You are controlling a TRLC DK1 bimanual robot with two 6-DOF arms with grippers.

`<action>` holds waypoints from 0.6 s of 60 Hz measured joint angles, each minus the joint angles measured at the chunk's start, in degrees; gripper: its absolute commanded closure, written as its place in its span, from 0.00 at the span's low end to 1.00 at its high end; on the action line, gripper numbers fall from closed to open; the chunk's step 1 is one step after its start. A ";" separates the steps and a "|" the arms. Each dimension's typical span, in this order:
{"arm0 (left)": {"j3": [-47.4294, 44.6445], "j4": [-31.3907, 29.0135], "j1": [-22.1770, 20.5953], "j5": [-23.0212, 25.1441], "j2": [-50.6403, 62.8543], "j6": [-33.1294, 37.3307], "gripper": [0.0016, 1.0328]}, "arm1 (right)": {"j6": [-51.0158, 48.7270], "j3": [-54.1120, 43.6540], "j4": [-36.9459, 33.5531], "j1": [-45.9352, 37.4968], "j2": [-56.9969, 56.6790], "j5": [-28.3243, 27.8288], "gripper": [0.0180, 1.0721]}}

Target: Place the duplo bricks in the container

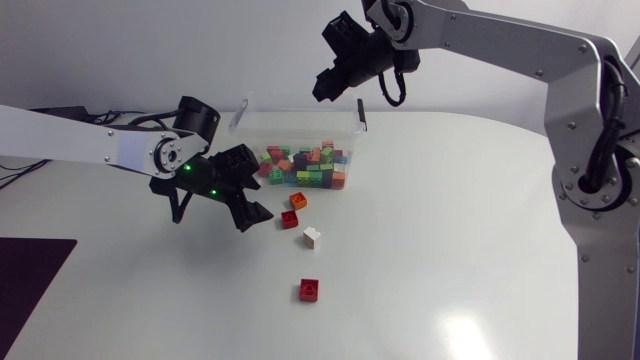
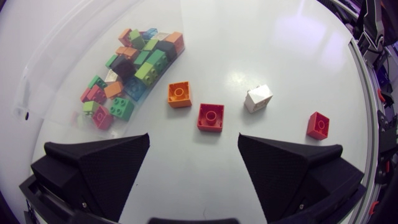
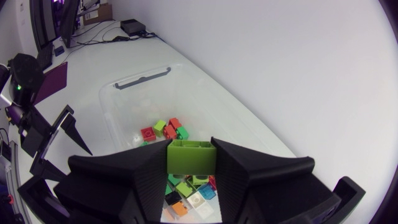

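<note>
Right end effector [image 3: 191, 148] tight on a blocky lime-green duplo brick [image 3: 191, 159]; left end effector [image 2: 194, 139] wide apart, empty.

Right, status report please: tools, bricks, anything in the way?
Left tool open, red brick ahead. Right tool shut on green brick above container. Orange brick, white brick loose. Nothing blocking.

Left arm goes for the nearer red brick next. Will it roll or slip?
Probably stiff: the red brick looks like hard moulded plastic. It sits flat with its hollow underside up, so rolling seems unlikely. The smooth table may let it slide if nudged.
</note>
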 measured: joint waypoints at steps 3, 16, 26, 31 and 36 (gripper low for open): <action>0.00 0.55 -0.39 -0.50 0.83 -0.02 0.04 | 0.74 0.00 1.66 0.00 0.35 -0.09 0.76; 0.02 2.60 -2.43 -1.88 4.92 -0.02 0.04 | 3.17 -0.04 9.60 -0.24 1.68 -0.11 0.75; 0.20 4.52 -3.54 -3.04 7.98 -0.04 0.04 | 5.51 -0.17 15.06 -1.33 1.70 -0.09 0.23; 0.63 7.69 -3.76 -3.06 9.62 -0.24 0.04 | 7.08 -0.15 15.56 -1.92 2.23 -0.09 0.04; 1.46 10.97 -3.74 -3.06 11.04 -0.61 0.04 | 8.09 -0.15 15.52 -2.29 3.04 -0.07 0.04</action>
